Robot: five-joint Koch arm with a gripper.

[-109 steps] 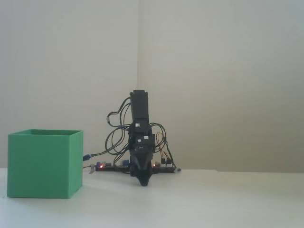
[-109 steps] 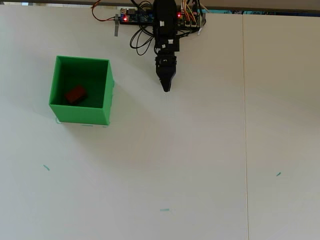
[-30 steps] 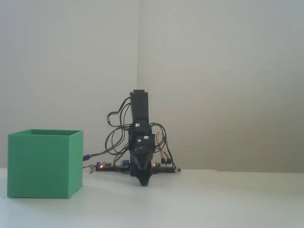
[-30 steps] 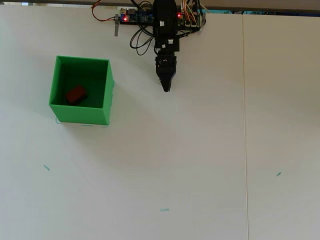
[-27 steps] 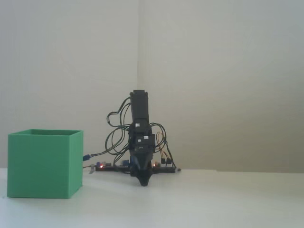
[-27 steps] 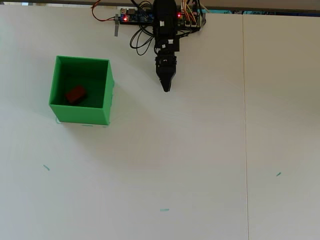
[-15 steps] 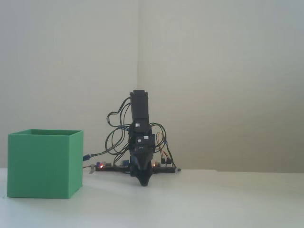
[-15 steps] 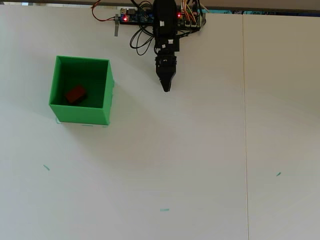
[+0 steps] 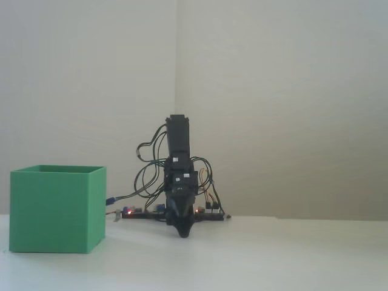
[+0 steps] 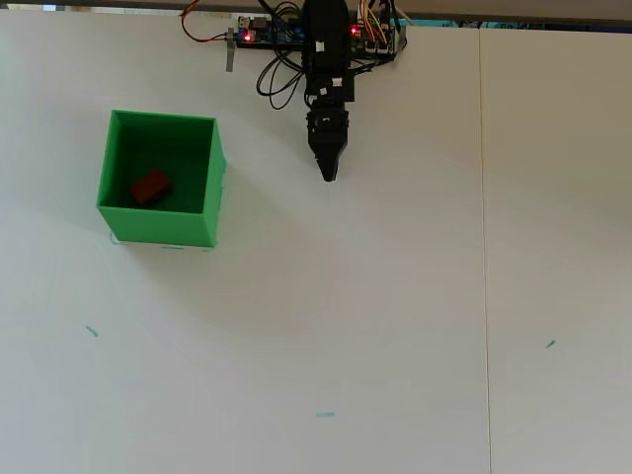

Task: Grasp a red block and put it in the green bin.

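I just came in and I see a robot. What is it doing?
Right now the little robot arm is not holding anything. Its gripper is folded down near its base, pointing at the white table, with its jaws together. The red block already lies inside the green bin, off to the left in the overhead view. So the job looks done, and the arm sits apart from the bin.

Black arm (image 10: 326,59), looping dark cables (image 9: 148,167), red-lit base board (image 10: 272,33).
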